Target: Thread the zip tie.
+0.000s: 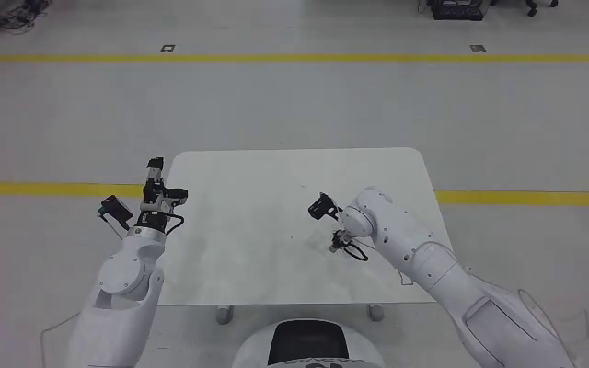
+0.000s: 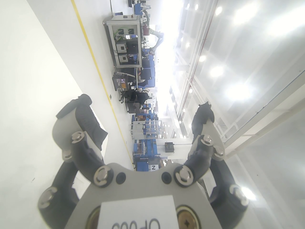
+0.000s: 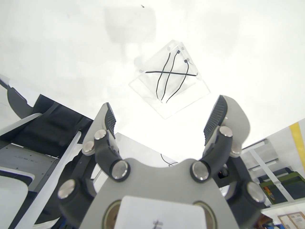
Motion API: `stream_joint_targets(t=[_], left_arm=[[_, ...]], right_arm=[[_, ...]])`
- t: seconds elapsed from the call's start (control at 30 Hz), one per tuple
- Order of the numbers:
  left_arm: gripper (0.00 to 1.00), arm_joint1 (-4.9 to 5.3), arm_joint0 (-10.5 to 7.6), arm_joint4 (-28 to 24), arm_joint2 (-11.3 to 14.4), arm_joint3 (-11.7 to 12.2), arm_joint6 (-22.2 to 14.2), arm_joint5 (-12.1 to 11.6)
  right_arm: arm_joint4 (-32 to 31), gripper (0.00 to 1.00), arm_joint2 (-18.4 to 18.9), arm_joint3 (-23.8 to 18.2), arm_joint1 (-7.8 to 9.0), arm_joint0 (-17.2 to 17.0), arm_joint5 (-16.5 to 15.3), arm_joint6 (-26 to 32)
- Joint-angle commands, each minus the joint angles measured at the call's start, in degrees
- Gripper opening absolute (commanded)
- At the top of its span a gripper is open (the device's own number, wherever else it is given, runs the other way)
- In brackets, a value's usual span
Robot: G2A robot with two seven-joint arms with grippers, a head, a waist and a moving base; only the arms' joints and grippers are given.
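Left tool (image 2: pixel 145 106) sits at the worktop's (image 1: pixel 276 202) left edge, pointing out at the room — fingers apart. Right tool (image 3: pixel 166 110), fingers apart too, points at zip ties (image 3: pixel 170 75) in a clear tray (image 3: pixel 190 91) near the worktop's middle.

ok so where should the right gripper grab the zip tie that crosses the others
Probably the bare stretch of the crosswise zip tie near either end, outside the crossings, so the other ties stay put. It lies flat in the clear tray, so the open right gripper should come straight down, fingers either side of the strap.
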Motion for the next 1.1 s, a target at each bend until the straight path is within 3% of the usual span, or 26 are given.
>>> stream_joint_targets(t=[0.0,0.2,0.6,0.87,1.07], left_arm=[[1.0,0.0,0.0,0.0,0.0,0.0,0.0,0.0],[1.0,0.0,0.0,0.0,0.0,0.0,0.0,0.0],[1.0,0.0,0.0,0.0,0.0,0.0,0.0,0.0],[1.0,0.0,0.0,0.0,0.0,0.0,0.0,0.0],[1.0,0.0,0.0,0.0,0.0,0.0,0.0,0.0]], right_arm=[[0.32,1.0,0.37,0.38,0.06,0.06,-0.69,-0.03],[1.49,1.0,0.58,1.76,-0.06,0.2,-3.25,-0.57],[1.47,1.0,0.61,2.01,-0.1,0.32,-3.41,-0.65],[1.73,1.0,-0.28,1.86,-0.24,-0.07,-7.26,-0.71],[1.9,1.0,-0.38,2.08,-0.31,0.08,-7.49,-0.46]])
